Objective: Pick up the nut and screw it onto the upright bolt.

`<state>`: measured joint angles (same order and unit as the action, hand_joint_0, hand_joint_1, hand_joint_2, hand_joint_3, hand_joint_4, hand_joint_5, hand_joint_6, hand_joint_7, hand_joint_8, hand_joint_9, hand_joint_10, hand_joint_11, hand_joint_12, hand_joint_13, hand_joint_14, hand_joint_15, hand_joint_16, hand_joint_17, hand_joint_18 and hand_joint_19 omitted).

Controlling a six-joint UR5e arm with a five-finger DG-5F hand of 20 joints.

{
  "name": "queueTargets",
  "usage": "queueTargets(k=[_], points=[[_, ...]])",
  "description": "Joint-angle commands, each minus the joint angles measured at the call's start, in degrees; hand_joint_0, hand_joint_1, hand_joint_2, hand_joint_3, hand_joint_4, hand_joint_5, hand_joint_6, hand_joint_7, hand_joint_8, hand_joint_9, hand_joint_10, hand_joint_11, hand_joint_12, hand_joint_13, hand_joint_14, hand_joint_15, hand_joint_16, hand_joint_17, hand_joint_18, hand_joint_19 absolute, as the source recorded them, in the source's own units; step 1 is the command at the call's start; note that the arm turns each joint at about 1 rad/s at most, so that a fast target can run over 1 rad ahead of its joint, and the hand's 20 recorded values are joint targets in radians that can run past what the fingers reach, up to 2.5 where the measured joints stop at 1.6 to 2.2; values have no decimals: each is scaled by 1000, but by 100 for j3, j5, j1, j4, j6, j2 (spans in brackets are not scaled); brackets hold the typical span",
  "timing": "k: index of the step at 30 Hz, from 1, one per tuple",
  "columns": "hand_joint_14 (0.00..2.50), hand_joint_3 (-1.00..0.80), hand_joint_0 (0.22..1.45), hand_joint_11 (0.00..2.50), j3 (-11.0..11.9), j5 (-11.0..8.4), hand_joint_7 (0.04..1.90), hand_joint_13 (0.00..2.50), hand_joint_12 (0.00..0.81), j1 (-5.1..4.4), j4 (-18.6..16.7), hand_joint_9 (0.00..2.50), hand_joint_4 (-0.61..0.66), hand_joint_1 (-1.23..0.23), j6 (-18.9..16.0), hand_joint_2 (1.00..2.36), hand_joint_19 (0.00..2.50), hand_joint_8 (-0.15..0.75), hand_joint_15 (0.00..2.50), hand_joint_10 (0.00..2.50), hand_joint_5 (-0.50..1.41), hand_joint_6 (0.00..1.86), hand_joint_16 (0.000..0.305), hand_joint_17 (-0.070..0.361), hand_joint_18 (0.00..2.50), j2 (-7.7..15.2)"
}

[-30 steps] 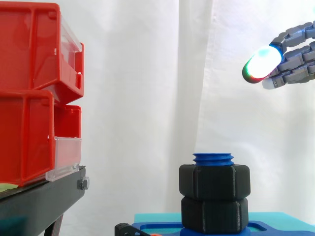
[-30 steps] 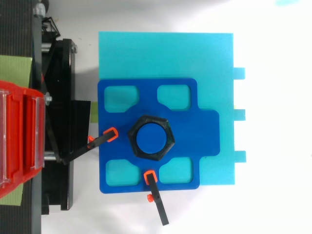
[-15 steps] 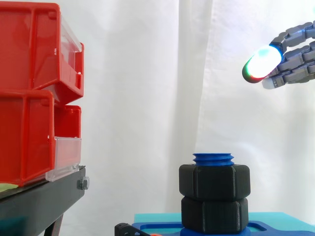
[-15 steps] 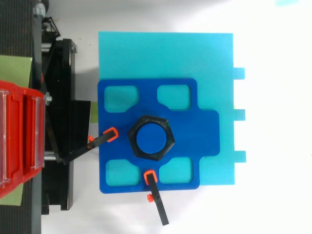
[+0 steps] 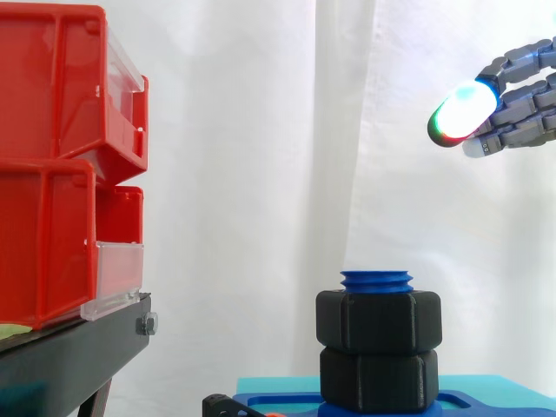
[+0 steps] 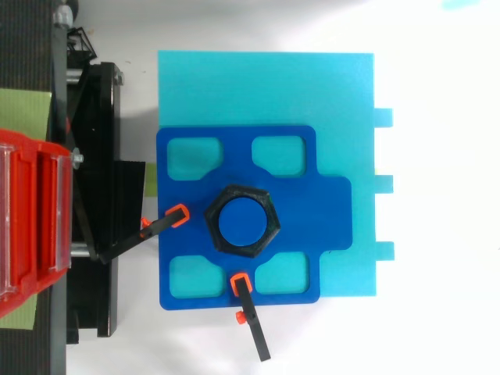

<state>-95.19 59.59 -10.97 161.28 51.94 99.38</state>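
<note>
Nut (image 5: 378,321) is sitting threaded on the upright bolt (image 5: 377,280), with the blue thread tip showing above it. Hand (image 5: 512,104) is hovering high and well apart, fingers relaxed, grasping nothing. Small clamps (image 6: 173,215) are pinning the blue plate (image 6: 312,234), likely so that it resists twisting.

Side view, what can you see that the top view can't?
The side view adds the hand, high at the right, higher than the bolt, and a second black hex piece under the nut. The top view adds the four windows cut in the blue plate and the tabs on the teal sheet. Both share the nut around the blue bolt, the plate, the sheet and the red bins.
</note>
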Motion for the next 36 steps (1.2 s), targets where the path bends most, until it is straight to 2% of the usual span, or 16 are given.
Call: queueTargets(k=[1,4,7,10,12,17,20,23,26,29,32,36], points=[[0,-500,475,0,0,0,635,190,321,-1,0,194,41,-281,0,1000,0,178,0,0,-229,501,39,89,0,2],[0,-500,474,0,0,0,677,190,321,-1,0,195,46,-286,0,1000,0,179,0,0,-229,502,40,89,0,-6],[0,-500,474,0,0,0,630,199,319,-1,0,206,50,-289,0,1000,0,180,0,0,-226,501,40,90,0,2],[0,-500,475,0,0,0,686,199,319,-1,0,204,58,-291,0,1000,0,180,0,0,-226,502,40,89,0,2],[0,-500,475,0,0,0,636,201,319,-1,0,203,55,-291,0,1000,0,180,0,0,-225,501,40,89,0,2],[0,-500,476,0,0,0,682,191,318,-1,0,168,59,-292,0,1000,0,176,0,0,-226,501,39,89,0,2],[0,-500,475,0,0,0,634,196,318,-1,0,178,55,-292,0,1000,0,177,0,0,-225,501,40,89,0,2],[0,-500,475,0,0,0,685,194,318,-1,0,177,62,-295,0,1000,0,177,0,0,-226,501,39,89,0,-6],[0,-500,475,0,0,0,632,205,320,-1,0,203,60,-297,0,1000,0,180,0,0,-224,501,40,90,0,2],[0,-500,475,0,0,0,689,204,319,-1,0,202,67,-299,0,1000,0,180,0,0,-224,501,40,89,0,2],[0,-500,475,0,0,0,626,210,318,-1,0,216,66,-300,0,1000,0,185,0,0,-222,501,40,90,0,2],[0,-500,476,0,0,0,682,209,317,-1,0,210,69,-303,0,1000,0,184,0,0,-223,501,39,89,0,-6]])
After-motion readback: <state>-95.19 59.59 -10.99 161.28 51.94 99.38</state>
